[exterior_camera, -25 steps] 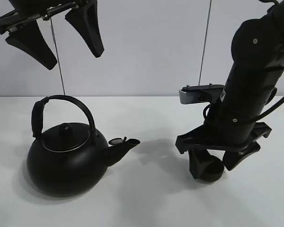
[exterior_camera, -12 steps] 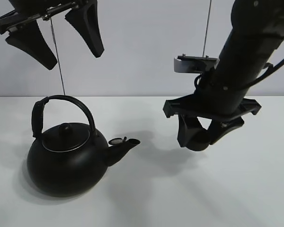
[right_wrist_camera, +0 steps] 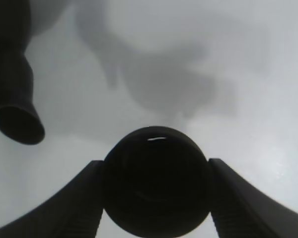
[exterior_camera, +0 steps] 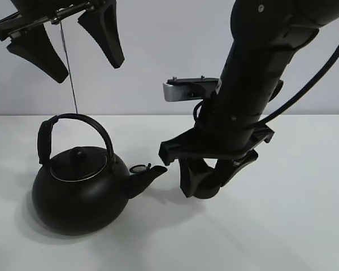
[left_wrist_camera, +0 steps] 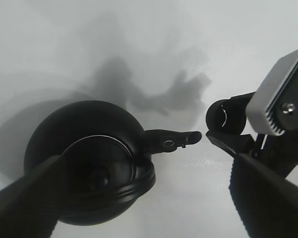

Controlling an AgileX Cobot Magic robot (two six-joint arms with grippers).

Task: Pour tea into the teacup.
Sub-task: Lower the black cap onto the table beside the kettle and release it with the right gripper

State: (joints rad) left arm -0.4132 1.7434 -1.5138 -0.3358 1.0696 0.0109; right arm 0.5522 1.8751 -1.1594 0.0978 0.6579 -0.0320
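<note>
The big black kettle (exterior_camera: 79, 189) with arched handle stands on the white table at the left, its spout (exterior_camera: 148, 172) pointing right. My right gripper (exterior_camera: 210, 182) is shut on the tiny matte-black teacup (exterior_camera: 205, 191) and holds it above the table just right of the spout tip. In the right wrist view the teacup (right_wrist_camera: 156, 181) sits between the fingers, with the spout (right_wrist_camera: 17, 121) beside it. The left wrist view shows the kettle (left_wrist_camera: 89, 161), spout (left_wrist_camera: 176, 139) and teacup (left_wrist_camera: 224, 115). My left gripper (exterior_camera: 62, 48) hangs open and empty high above the kettle.
The white table (exterior_camera: 305, 226) stretches around the kettle, with a pale wall behind. One thin vertical cord hangs in front of the wall. The right arm's grey wrist camera block (exterior_camera: 189, 89) juts out above the spout.
My right arm has lifted the teacup off the table at the right and carried it leftward to just beside the kettle's spout. The left gripper and kettle have not moved.
</note>
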